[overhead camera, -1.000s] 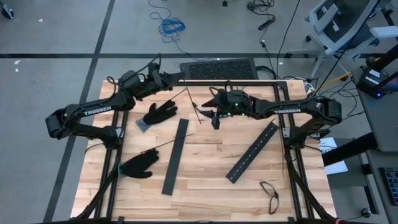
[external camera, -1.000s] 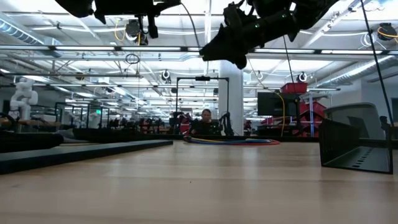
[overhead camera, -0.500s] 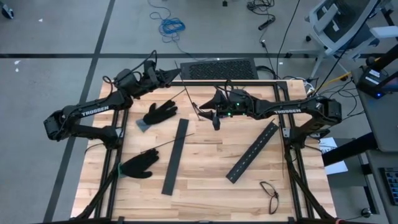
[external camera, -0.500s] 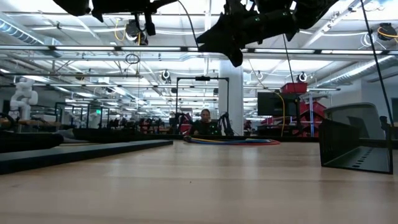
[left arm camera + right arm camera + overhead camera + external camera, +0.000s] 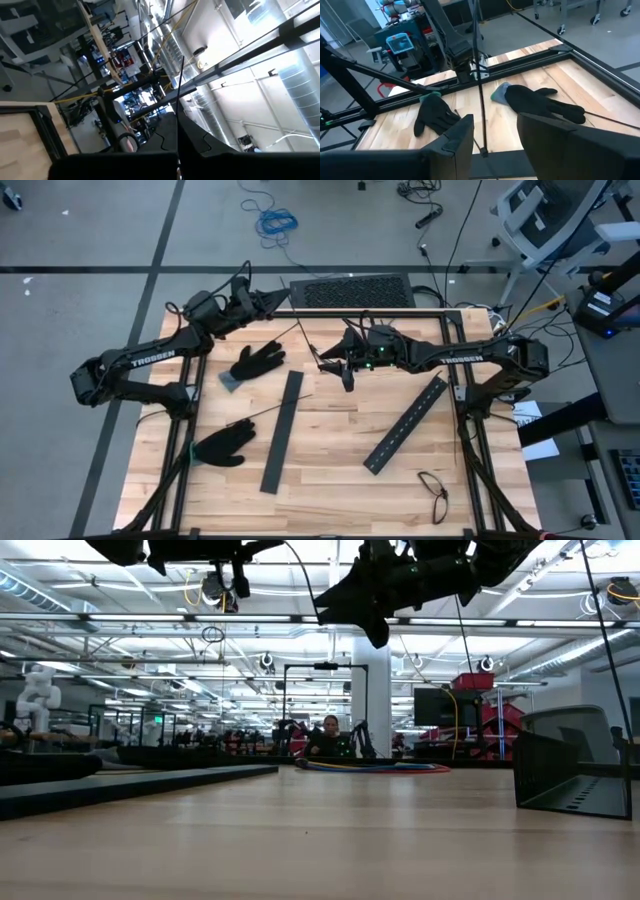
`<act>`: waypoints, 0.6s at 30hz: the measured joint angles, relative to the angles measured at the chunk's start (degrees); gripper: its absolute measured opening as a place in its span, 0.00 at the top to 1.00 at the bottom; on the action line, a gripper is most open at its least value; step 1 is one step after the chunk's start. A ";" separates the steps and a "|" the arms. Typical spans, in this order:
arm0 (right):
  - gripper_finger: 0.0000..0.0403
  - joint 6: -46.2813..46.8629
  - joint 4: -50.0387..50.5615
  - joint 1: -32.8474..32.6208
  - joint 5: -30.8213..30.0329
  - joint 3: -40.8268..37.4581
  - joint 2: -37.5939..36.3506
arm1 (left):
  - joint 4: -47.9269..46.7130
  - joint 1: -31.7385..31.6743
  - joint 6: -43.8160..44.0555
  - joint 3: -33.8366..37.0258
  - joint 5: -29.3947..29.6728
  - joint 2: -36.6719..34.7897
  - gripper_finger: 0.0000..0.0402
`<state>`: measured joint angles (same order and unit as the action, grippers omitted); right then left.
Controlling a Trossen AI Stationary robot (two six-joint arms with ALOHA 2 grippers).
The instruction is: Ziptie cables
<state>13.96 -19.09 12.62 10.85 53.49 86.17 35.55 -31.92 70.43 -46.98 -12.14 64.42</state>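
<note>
A thin dark ziptie (image 5: 179, 125) sticks out of my left gripper (image 5: 178, 162), which is shut and raised over the table's far edge (image 5: 285, 302). The strip runs across (image 5: 308, 345) to my right gripper (image 5: 335, 367). That gripper hovers above the table's far middle. In the right wrist view the ziptie (image 5: 480, 100) stands between its open fingers (image 5: 495, 127), and the strip's end (image 5: 483, 153) is close to one finger. I cannot tell whether they touch. The cables (image 5: 372, 767), red, blue and yellow wires, lie on the table far back in the low view. My left gripper pinches the ziptie between its two shut fingers, at the strip's end (image 5: 178, 156). The strip runs crosswise to the fingers. It is lifted clear of the table and reaches to my right gripper.
Two black gloves (image 5: 258, 363) (image 5: 225, 446) lie on the table's left half. There are two black bars, only the right one slotted, another thin strip (image 5: 270, 412), glasses (image 5: 435, 495) near the front right, and a black mesh tray (image 5: 350, 290) beyond the far edge.
My right gripper has turned a little at the wrist without leaving its place, and its finger gap is the same. The ziptie stays between its fingers.
</note>
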 joint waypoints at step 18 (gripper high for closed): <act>0.90 -0.95 -0.93 0.00 1.31 0.00 0.01 | 0.42 0.00 1.32 0.00 0.90 0.00 1.00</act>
<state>13.01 -20.02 12.62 12.16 53.49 86.18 35.97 -31.92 71.75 -46.98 -11.25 64.42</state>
